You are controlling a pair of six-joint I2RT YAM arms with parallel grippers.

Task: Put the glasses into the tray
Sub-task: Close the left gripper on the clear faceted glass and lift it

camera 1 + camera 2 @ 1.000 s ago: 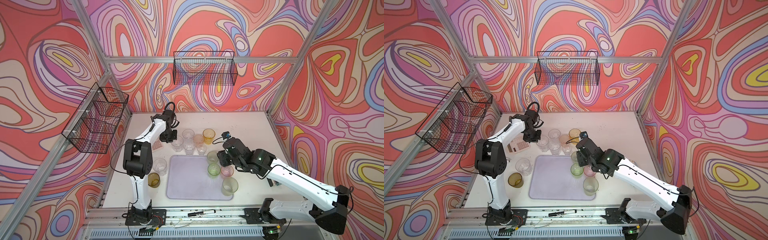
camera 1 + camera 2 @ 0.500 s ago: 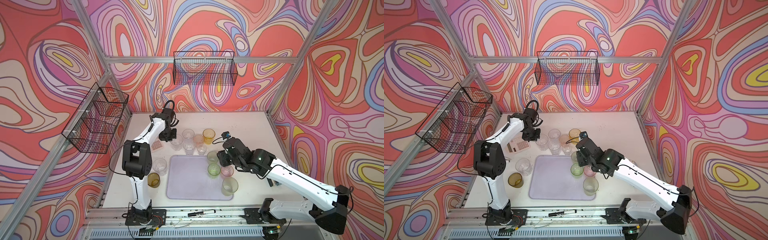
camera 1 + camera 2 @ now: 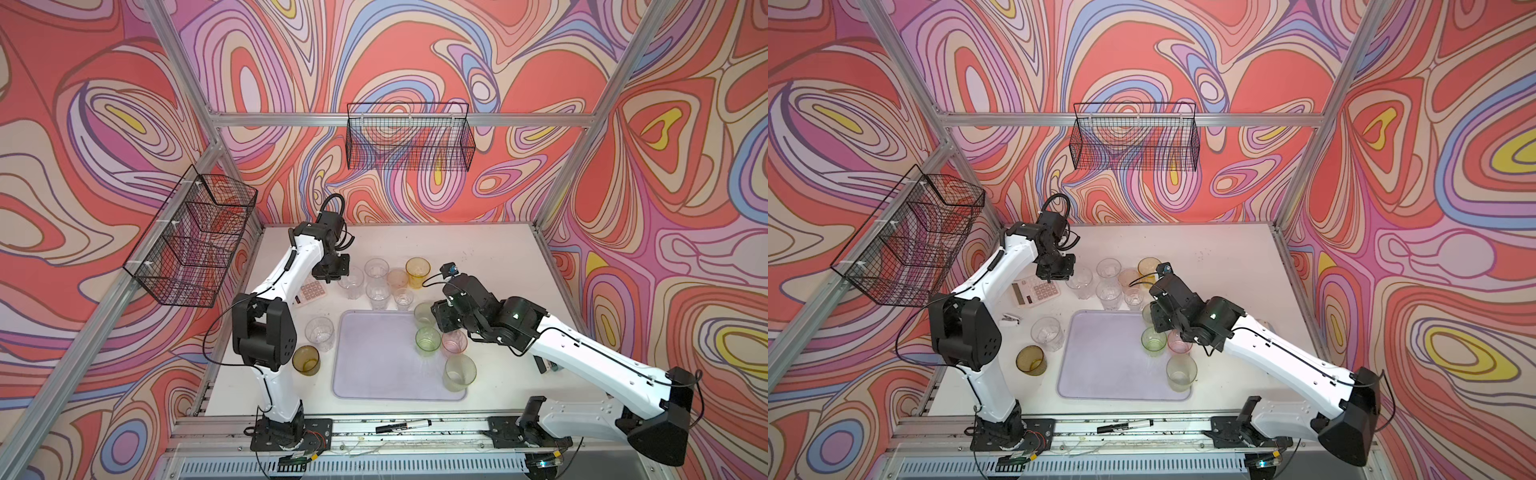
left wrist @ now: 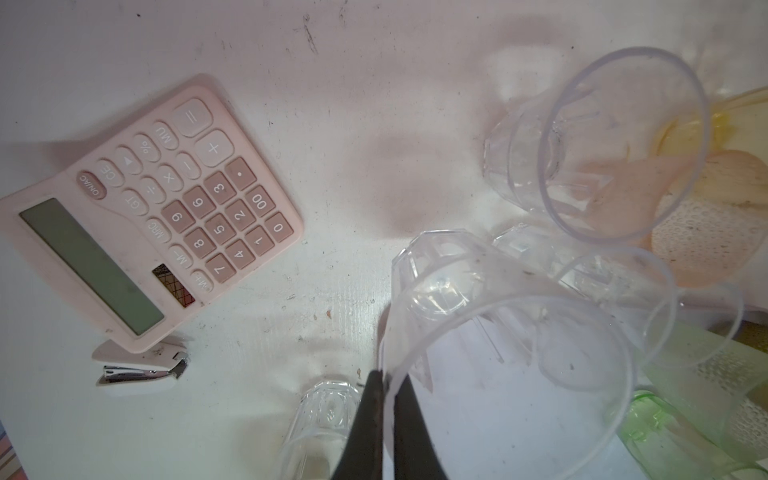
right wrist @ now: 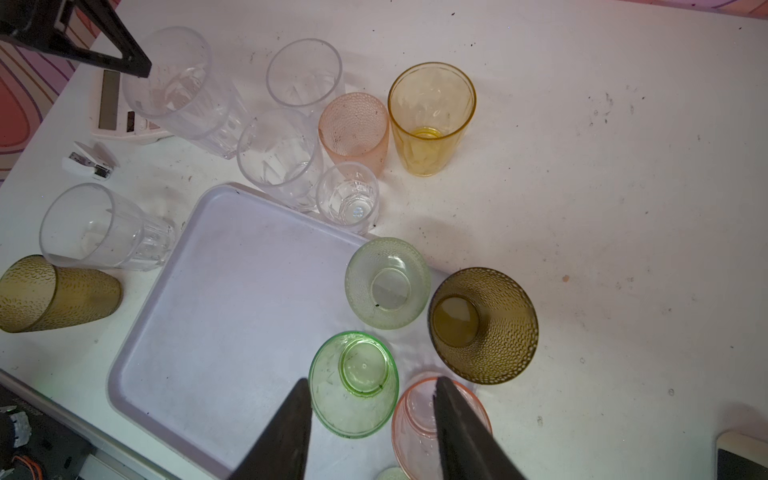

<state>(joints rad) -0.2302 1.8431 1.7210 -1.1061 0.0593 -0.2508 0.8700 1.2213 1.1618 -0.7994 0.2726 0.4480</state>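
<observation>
My left gripper (image 4: 384, 374) is shut on the rim of a clear faceted glass (image 4: 478, 316), which hangs tilted near the calculator; a top view shows this glass (image 3: 351, 282) too. The lavender tray (image 3: 374, 365) holds a green glass (image 5: 353, 384) and a pale green glass (image 5: 388, 282) along its right side. My right gripper (image 5: 370, 399) hovers open above the green glass and a pink glass (image 5: 419, 424) at the tray's edge. Several more glasses stand behind the tray, among them an amber one (image 3: 417, 272) and a peach one (image 3: 397, 277).
A pink calculator (image 4: 153, 208) and a small white stapler (image 4: 137, 370) lie left of the glasses. An olive-brown glass (image 5: 482, 324) stands right of the tray, and another (image 3: 306, 360) beside a clear one (image 3: 320, 334) to its left. Wire baskets (image 3: 409, 137) hang on the walls.
The left arm has shifted a little while it keeps its hold on the clear glass. The right arm has hardly moved.
</observation>
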